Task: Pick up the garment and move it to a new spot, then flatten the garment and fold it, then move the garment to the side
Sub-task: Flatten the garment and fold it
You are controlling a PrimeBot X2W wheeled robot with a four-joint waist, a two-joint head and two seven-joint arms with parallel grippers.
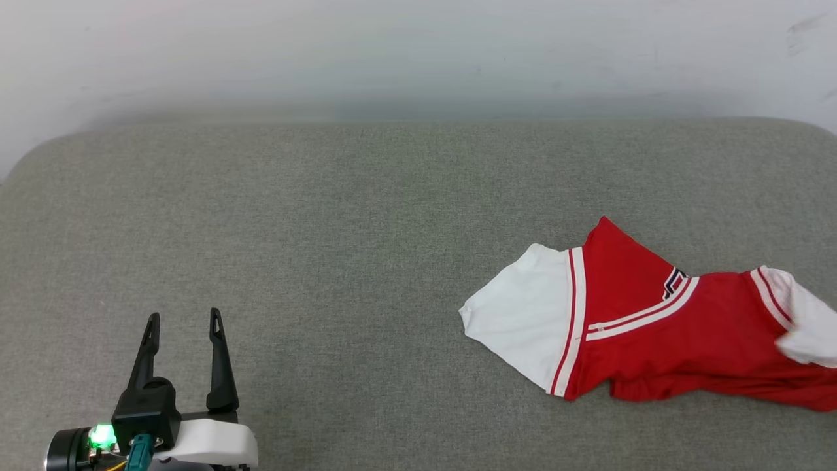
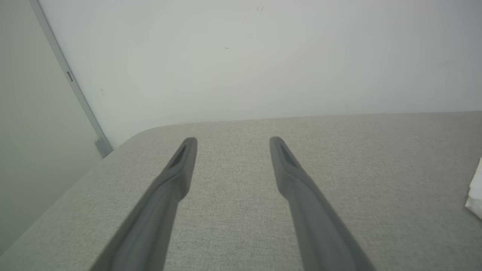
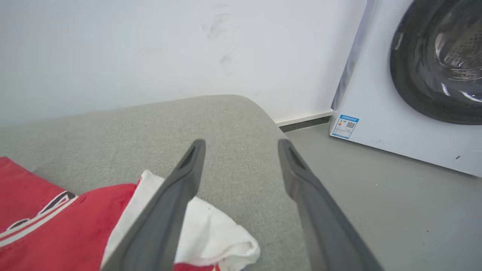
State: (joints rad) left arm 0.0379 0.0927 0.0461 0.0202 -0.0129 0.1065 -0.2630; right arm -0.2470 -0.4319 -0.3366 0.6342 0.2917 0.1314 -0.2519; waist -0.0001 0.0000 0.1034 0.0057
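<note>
The garment (image 1: 660, 320), a red jersey with white sleeves and striped trim, lies crumpled at the right side of the grey padded table (image 1: 366, 216), partly cut off by the head view's right edge. My left gripper (image 1: 184, 324) stands open at the lower left, far from the garment, nothing between its fingers. In the left wrist view the left gripper (image 2: 232, 142) points over bare table, with a white sleeve edge (image 2: 475, 195) at the far right. My right gripper (image 3: 241, 145) is open above the garment (image 3: 56, 226); its left finger (image 3: 165, 214) hangs over a rumpled white sleeve (image 3: 218, 233), holding nothing.
A white wall (image 1: 418, 52) runs behind the table. In the right wrist view the table's rounded corner (image 3: 260, 109) drops to a grey floor (image 3: 395, 203), where a white washing machine (image 3: 380, 120) with a dark round door stands.
</note>
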